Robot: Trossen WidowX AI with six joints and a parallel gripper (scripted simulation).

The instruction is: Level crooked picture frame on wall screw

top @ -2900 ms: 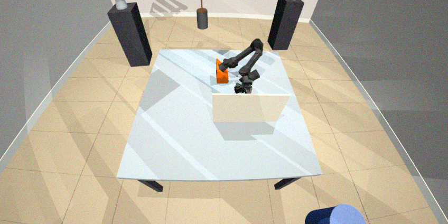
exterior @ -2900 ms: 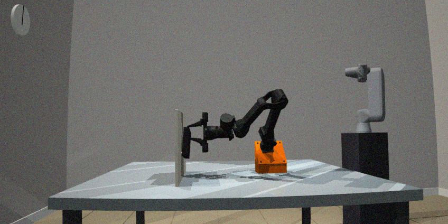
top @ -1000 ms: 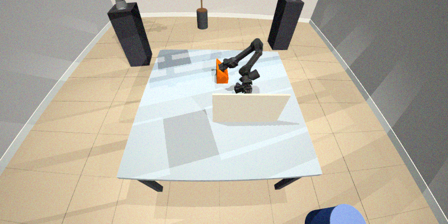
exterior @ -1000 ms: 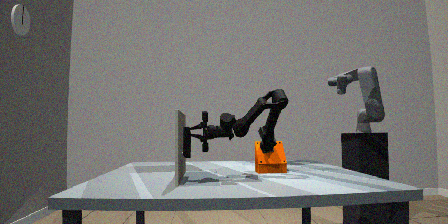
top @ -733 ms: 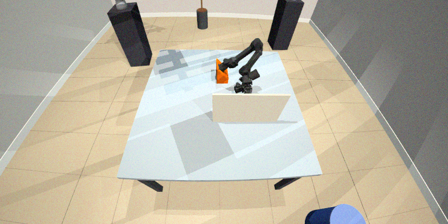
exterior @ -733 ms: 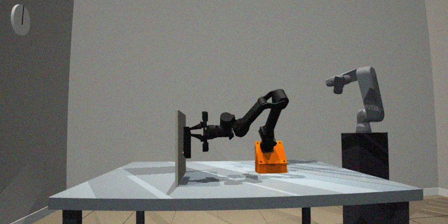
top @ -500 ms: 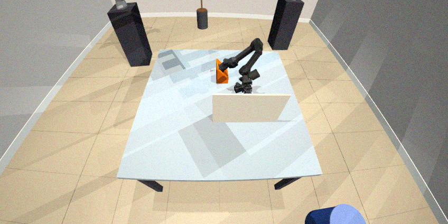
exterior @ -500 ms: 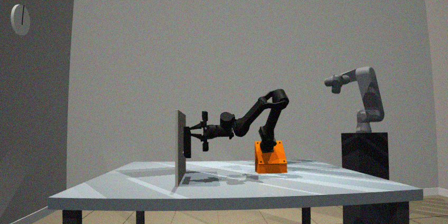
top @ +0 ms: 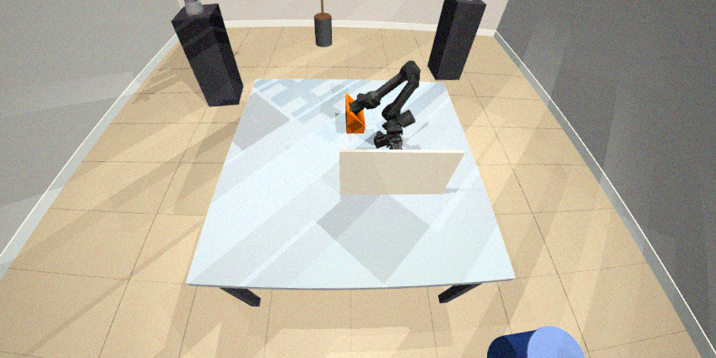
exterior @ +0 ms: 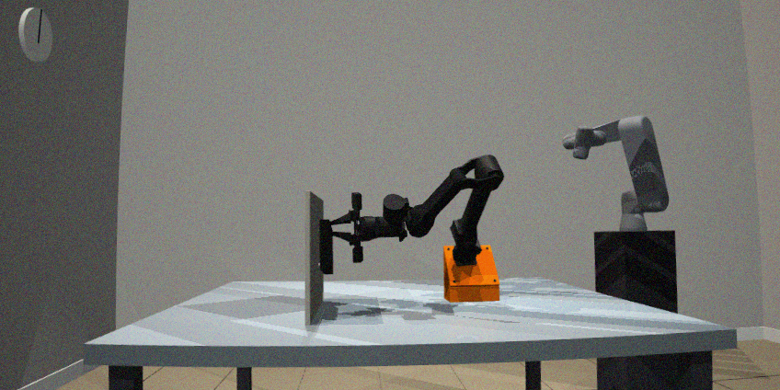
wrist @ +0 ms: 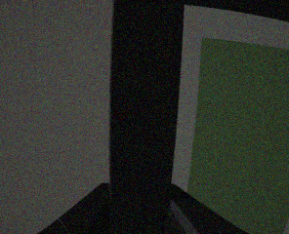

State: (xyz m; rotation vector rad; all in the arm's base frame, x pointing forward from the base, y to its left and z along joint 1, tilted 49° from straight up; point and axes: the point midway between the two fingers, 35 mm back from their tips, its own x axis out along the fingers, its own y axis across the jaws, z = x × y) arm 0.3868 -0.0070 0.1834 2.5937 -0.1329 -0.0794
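Note:
The picture frame shows in the wrist view as a thick dark side bar (wrist: pixel 144 97) with a pale mat and a green picture (wrist: pixel 249 127) to its right. The frame's top edge slopes slightly down to the right there. In the exterior view the dark frame (exterior: pixel 326 255) is edge-on, close against the pale upright wall panel (exterior: pixel 313 270) (top: pixel 392 173). My gripper (exterior: pixel 332 226) (wrist: pixel 137 193) is shut on the frame's side bar, one finger on each side of it. The screw and the notched strip are hidden. The panel hides the frame in the top view.
The panel stands on the pale table (top: pixel 271 243) (exterior: pixel 219 334). The orange base block (top: pixel 355 126) (exterior: pixel 474 292) of my arm is behind the gripper. Other grey arms on dark pedestals (top: pixel 208 62) (top: pixel 454 38), a potted plant (top: pixel 322 30) and a blue cylinder (top: pixel 552 346) are off the table.

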